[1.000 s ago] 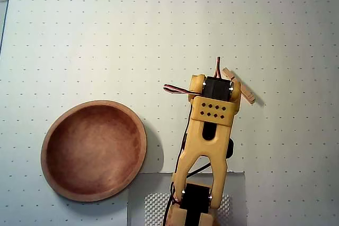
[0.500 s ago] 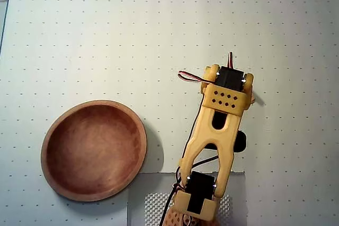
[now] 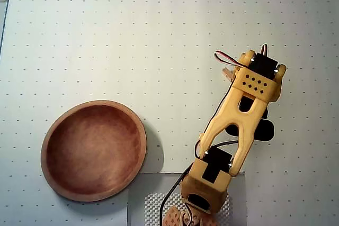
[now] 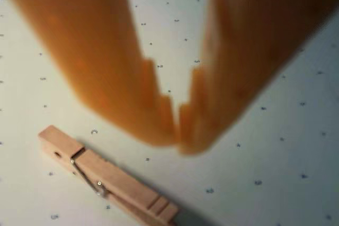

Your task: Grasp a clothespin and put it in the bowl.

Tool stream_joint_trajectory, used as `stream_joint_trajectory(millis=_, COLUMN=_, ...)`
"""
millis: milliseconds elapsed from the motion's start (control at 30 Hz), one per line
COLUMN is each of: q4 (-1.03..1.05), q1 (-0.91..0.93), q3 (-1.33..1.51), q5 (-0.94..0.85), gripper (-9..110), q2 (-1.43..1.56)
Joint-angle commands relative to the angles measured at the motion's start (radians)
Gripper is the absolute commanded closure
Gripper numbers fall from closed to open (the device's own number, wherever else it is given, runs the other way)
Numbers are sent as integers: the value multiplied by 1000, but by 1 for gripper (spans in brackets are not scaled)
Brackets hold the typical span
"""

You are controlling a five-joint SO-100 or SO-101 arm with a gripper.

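In the wrist view the tool [image 4: 179,144] hangs well above the dotted worktop [image 4: 275,178], its orange fingertips [image 4: 159,125] drawn nearly together and gripping nothing. The clothespin [image 4: 106,181] lies flat at about seven o'clock from the tips, near but apart. Overhead, only its end shows beside the arm [image 3: 238,115], and the bowl [image 3: 94,150] sits well apart toward eight o'clock, empty.

Pale dotted-grid mat [image 3: 132,35] under even light, a grey textured pad [image 3: 151,205] at its lower edge.
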Motion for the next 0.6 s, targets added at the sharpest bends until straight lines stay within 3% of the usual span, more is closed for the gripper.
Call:
stream_joint_trajectory(millis=0, q4=17, q1=2, q3=-127, q5=-12, gripper=104, q2=-34)
stream_joint_trajectory(millis=567, q4=17, q1=-94, q3=-451, q5=-14, gripper=104, q2=-333)
